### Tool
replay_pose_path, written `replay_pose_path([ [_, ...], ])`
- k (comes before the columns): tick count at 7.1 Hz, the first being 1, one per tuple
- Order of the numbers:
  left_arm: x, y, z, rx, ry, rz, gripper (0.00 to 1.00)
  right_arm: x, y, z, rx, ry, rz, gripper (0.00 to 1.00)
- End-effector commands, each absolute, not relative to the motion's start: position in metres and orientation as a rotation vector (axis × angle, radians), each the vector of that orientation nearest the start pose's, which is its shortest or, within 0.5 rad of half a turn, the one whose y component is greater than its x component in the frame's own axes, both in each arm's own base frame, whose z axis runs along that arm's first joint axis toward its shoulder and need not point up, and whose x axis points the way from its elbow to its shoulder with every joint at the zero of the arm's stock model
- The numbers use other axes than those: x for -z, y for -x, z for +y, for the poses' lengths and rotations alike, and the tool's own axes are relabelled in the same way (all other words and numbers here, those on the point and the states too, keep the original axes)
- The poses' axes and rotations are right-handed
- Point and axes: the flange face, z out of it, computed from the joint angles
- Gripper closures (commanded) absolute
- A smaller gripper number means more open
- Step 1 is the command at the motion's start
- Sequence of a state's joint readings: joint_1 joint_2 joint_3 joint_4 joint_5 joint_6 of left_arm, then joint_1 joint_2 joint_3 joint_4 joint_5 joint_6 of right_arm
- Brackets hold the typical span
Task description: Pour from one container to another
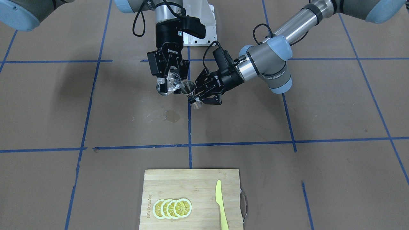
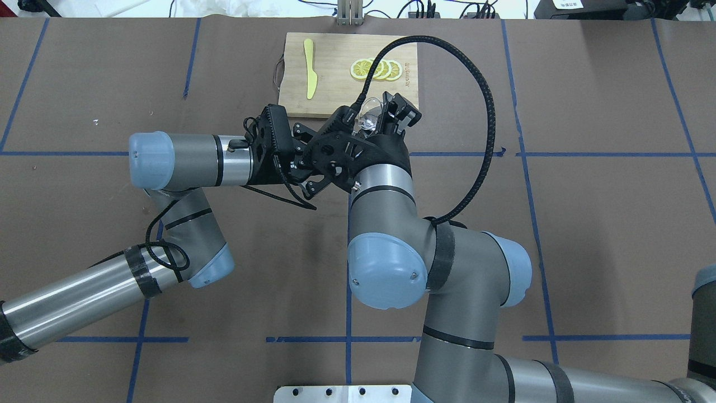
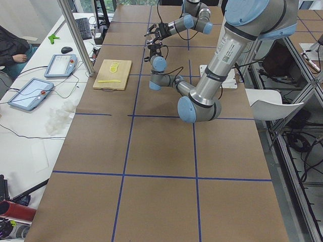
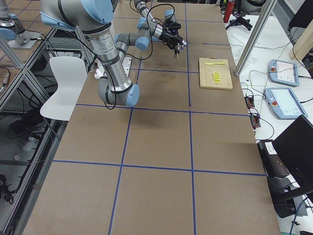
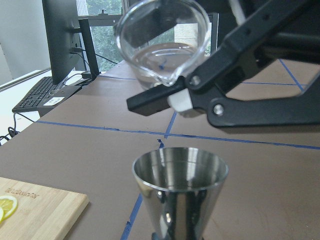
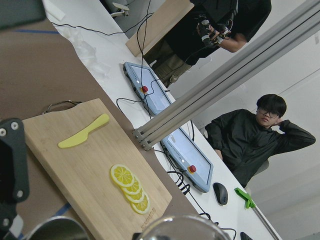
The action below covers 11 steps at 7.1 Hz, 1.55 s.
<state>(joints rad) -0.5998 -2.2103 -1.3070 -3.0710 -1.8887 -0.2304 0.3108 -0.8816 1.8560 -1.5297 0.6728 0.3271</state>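
Note:
The clear glass cup (image 1: 170, 82) hangs tilted above the table with my right gripper (image 1: 168, 87) shut on it. Its spout points down toward the steel jigger (image 1: 190, 90), which stands upright in the air just beside and below it. My left gripper (image 1: 198, 97) is shut on the jigger's waist. In the left wrist view the glass cup (image 5: 162, 45) sits right above the jigger's open mouth (image 5: 180, 175), a small gap between them; no stream shows. From overhead only the cup (image 2: 369, 118) shows; the jigger is hidden under my right wrist.
A wooden cutting board (image 1: 198, 182) with lemon slices (image 1: 172, 208) and a yellow plastic knife (image 1: 220, 204) lies at the table's far edge. A wet spot (image 1: 174, 117) marks the paper below the grippers. Operators sit beyond the table (image 6: 265, 130).

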Motion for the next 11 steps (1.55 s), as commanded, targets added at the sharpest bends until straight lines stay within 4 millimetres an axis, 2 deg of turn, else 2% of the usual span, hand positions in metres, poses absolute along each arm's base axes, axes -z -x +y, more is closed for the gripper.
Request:
replay_pose_path([
  [1, -0.2360, -0.5027, -0.4674, -0.800, -1.460, 1.278, 1.00, -0.1123, 0.5074, -0.3791, 0.427, -1.248, -0.005, 1.00],
  [11, -0.2347, -0.5020, -0.4669, -0.800, -1.464, 1.278, 1.00, -0.1149, 0.5130, -0.3717, 0.524, -1.248, 0.128, 1.00],
])
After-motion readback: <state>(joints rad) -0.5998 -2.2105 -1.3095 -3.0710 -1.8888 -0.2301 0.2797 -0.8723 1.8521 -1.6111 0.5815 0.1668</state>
